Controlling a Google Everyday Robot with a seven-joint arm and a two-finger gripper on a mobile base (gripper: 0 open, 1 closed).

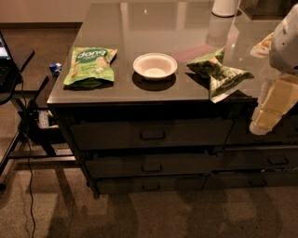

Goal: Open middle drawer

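Note:
The middle drawer (151, 166) is a wide dark front with a small bar handle (152, 168) at its centre. It sits below the taller top drawer (151, 135) and above the thin bottom drawer (150, 185), and its front looks level with theirs. My gripper (266, 116) is pale and hangs down at the right edge, in front of the cabinet's right column, higher than the counter top. It is well to the right of and above the middle drawer's handle and holds nothing.
On the glossy counter (116, 93) lie a green snack bag (91, 65), a white bowl (155, 66) and a second green bag (219, 72). A white container (225, 6) stands at the back. A dark stand with a cable (25, 125) is at the left. More drawers (274, 160) are at the right.

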